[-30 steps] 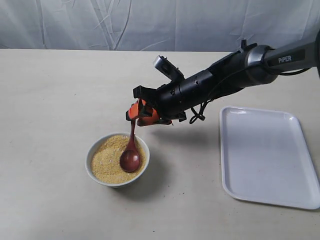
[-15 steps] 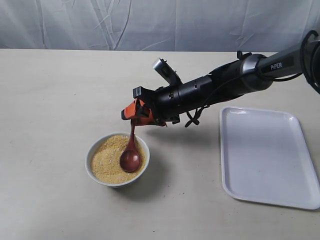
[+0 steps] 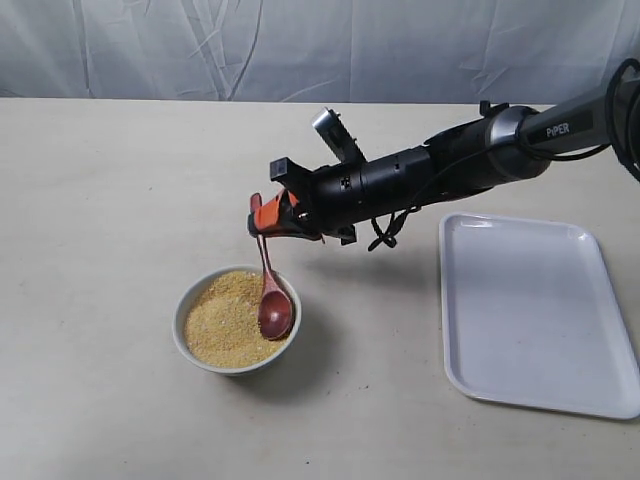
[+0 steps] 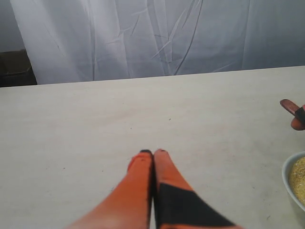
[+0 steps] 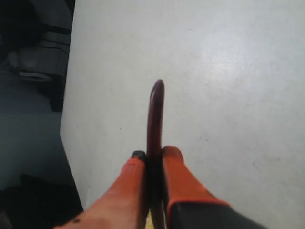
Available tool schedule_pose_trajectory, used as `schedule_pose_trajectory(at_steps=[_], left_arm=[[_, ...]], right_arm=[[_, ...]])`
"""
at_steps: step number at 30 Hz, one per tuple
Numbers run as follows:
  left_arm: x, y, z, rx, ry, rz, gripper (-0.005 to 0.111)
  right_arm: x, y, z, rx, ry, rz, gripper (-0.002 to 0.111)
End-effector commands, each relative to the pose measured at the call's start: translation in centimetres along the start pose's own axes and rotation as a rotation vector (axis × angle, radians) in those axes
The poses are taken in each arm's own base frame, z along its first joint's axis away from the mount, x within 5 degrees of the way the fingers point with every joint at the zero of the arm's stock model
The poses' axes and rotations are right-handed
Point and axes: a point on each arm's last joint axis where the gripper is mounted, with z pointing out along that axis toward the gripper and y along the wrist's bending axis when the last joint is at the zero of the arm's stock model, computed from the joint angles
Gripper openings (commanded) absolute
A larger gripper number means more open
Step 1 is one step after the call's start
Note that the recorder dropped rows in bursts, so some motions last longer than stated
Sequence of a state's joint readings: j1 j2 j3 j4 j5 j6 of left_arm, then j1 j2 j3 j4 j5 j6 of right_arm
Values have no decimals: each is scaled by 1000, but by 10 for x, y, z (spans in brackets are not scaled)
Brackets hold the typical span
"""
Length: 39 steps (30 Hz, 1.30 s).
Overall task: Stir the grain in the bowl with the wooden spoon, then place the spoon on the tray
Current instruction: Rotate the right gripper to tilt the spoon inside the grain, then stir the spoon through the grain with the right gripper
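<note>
A small white bowl [image 3: 190, 302] holds a mound of yellow grain [image 3: 225, 320] near the table's front left of centre. The dark reddish-brown wooden spoon [image 3: 270, 290] hangs tilted, its oval bowl at the right side of the grain. My right gripper [image 3: 262, 218] reaches across from the right and is shut on the spoon's handle [image 5: 155, 114], just above the bowl. My left gripper [image 4: 153, 152] is shut and empty over bare table; the bowl's rim [image 4: 288, 176] and the spoon's handle end [image 4: 289, 105] show at that view's edge. The white tray [image 3: 535, 310] lies at the right.
A white curtain [image 3: 300, 45] hangs behind the table's far edge. In the right wrist view the table's edge [image 5: 66, 119] drops off to a dark floor.
The spoon's bowl has swung a little further to the right in the grain, and the handle now leans the other way. My right gripper rose slightly and turned.
</note>
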State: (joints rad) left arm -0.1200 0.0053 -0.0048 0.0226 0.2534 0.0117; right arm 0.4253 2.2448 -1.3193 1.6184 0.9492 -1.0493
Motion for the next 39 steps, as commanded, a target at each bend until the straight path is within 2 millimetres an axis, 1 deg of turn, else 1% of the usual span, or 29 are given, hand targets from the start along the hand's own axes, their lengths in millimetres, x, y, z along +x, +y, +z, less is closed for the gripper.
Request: schedule_pose_trajectory(at_steps=[1, 6, 8, 11, 13, 17, 20, 23, 25, 28, 35, 38, 39], left_arm=[[0, 0, 0, 0, -13, -1, 0], [0, 0, 0, 0, -13, -1, 0], [0, 0, 0, 0, -13, -1, 0], [0, 0, 0, 0, -13, -1, 0], [0, 0, 0, 0, -13, -1, 0], [0, 0, 0, 0, -13, -1, 0], [0, 0, 0, 0, -13, -1, 0], [0, 0, 0, 0, -13, -1, 0], [0, 0, 0, 0, -13, -1, 0], [0, 0, 0, 0, -13, -1, 0], [0, 0, 0, 0, -13, -1, 0], [0, 0, 0, 0, -13, -1, 0], [0, 0, 0, 0, -13, -1, 0]], right_arm=[[-6, 14, -5, -112, -36, 37, -1], [-10, 27, -11, -138, -62, -18, -1], [-12, 35, -15, -143, -73, -75, -1], [-12, 54, -19, -161, -99, -180, -1], [-6, 67, -19, -157, -101, -283, -1], [9, 81, -10, -60, -109, -457, -1], [25, 87, 4, 25, -90, -587, -1], [34, 91, 18, 101, -78, -679, -1], [38, 96, 23, 137, -78, -710, -1], [40, 108, 22, 144, -90, -740, -1], [39, 145, 4, 103, -155, -794, -1], [38, 148, 2, 100, -160, -798, -1], [38, 145, 3, 108, -157, -794, -1]])
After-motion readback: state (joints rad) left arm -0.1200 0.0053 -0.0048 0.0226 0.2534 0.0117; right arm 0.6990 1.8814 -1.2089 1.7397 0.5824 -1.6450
